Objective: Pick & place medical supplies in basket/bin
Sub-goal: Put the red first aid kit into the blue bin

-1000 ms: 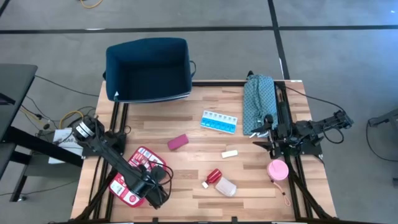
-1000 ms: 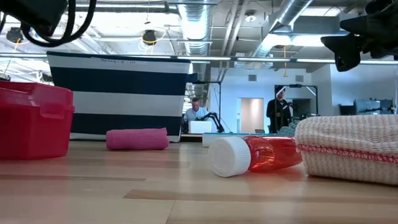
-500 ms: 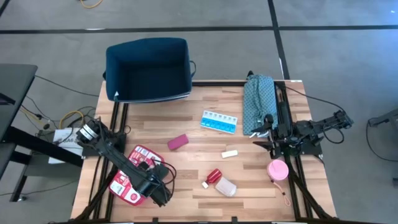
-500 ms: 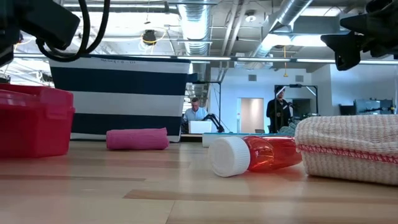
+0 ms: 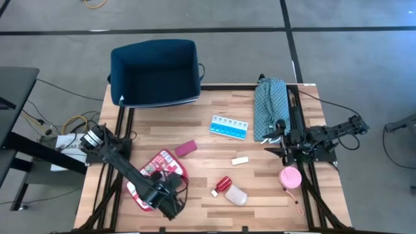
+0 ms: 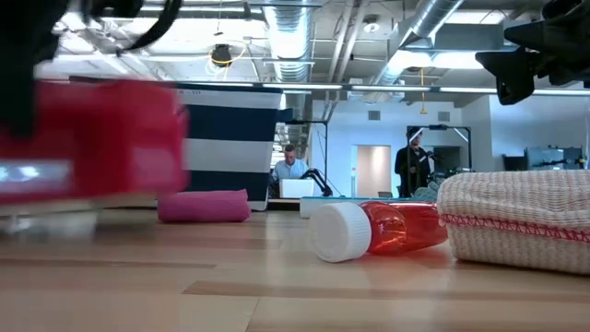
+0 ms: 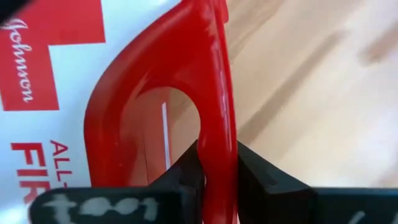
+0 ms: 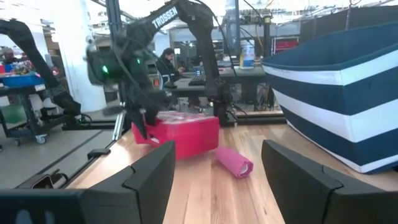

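Observation:
The red-and-white first-aid case (image 5: 155,174) lies aslant at the near left of the table, and my left gripper (image 5: 164,193) is shut on its red handle. The navy striped bin (image 5: 155,71) stands at the far left edge. On the wood lie a magenta block (image 5: 186,148), a light-blue pill organizer (image 5: 229,127), a white piece (image 5: 240,160), a white-capped red bottle (image 5: 231,190) on its side and a pink disc (image 5: 290,177). My right gripper (image 8: 214,180) waits open at the right edge. My left gripper pinches the case's red carry handle (image 7: 217,134) between its two fingers (image 7: 186,171), one on each flat side of the handle's bow. The fingers come from above and lie across the handle. The case shows blurred and tilted (image 8: 180,134); whether it is clear of the table cannot be told.
A long teal patterned cloth bundle (image 5: 270,107) lies along the far right edge beside my right arm. People stand in the room beyond the table (image 6: 415,161). Bare wood lies between the case and the bin.
My left gripper has shut on the case's handle and gone a little toward the table's right edge. The case has come along with it, turned about, and now sits nearer the magenta block; in the low view it is blurred and stands larger.

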You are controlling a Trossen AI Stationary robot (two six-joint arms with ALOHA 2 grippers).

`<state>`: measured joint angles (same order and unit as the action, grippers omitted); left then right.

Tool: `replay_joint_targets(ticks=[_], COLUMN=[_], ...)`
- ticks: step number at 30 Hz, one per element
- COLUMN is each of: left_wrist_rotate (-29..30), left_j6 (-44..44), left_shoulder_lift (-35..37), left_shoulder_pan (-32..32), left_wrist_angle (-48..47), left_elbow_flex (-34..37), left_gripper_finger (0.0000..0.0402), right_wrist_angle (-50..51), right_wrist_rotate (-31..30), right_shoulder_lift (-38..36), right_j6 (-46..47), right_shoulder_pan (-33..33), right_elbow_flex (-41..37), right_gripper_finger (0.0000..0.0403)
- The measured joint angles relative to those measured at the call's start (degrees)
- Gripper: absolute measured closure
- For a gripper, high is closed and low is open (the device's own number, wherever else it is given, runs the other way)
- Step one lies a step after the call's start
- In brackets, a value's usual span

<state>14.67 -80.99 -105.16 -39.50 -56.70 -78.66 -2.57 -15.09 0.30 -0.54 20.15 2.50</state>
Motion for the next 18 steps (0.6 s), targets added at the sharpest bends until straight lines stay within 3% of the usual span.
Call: replay_joint_targets(ticks=[4,11,18], left_wrist_rotate=[6.7,22.3,37.5], left_j6=[4.3,11.3,27.6], left_shoulder_lift=[0.0,0.0,0.2], left_shoulder_pan=[0.3,0.8,4.8], left_wrist_angle=[-4.5,-21.1,-29.9], left_elbow_flex=[-9.3,-30.2,-46.1], left_gripper_finger=[0.0367,0.0367,0.0367], right_wrist_angle=[0.0,0.0,0.0], right_wrist_rotate=[0.0,0.0,0.0], right_shoulder_lift=[0.0,0.0,0.0], right_j6=[0.0,0.0,0.0], right_shoulder_pan=[0.0,0.0,0.0], right_elbow_flex=[0.0,0.0,0.0], right_gripper_finger=[0.0168,0.0168,0.0168])
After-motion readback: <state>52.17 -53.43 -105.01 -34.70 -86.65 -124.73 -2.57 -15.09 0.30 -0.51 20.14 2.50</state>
